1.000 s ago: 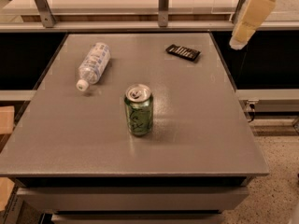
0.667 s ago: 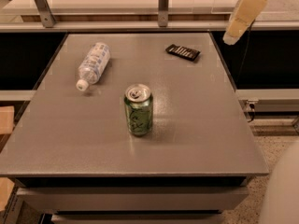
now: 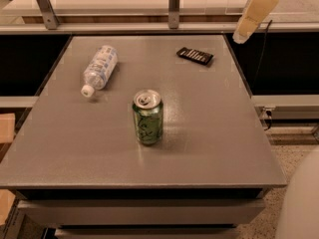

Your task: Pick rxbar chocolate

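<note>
The rxbar chocolate is a small flat black wrapped bar lying on the grey table near its far right corner. My gripper shows as a pale cream finger at the top right, hanging above and to the right of the bar, past the table's right edge, apart from it. It holds nothing that I can see.
A green soda can stands upright at the table's middle. A clear plastic water bottle lies on its side at the far left. A railing with metal posts runs behind the table. A pale rounded robot part fills the bottom right corner.
My gripper has shifted a little to the left and up at the top right. A pale robot part has come into view at the bottom right. The objects have not moved.
</note>
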Robot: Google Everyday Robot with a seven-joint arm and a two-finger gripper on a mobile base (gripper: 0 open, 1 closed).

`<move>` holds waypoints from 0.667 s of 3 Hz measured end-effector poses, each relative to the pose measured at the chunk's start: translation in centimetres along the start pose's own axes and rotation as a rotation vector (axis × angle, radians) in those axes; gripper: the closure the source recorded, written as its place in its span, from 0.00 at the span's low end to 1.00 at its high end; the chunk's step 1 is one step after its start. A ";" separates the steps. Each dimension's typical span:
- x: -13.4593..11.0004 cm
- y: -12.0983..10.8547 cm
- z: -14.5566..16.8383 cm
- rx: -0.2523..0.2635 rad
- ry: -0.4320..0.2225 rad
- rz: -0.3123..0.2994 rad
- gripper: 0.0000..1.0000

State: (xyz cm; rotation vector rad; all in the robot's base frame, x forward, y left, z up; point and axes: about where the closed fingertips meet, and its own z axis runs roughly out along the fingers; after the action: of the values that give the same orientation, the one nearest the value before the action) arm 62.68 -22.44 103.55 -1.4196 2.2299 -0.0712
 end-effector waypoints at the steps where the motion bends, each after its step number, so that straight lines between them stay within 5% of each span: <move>1: -1.1 -0.7 1.6 -0.010 -0.005 -0.018 0.00; 2: -2.5 -1.5 3.2 -0.017 0.006 -0.045 0.00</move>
State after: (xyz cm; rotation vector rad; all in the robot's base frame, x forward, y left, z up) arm 66.20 -20.27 102.17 -1.4799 2.2085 -0.0721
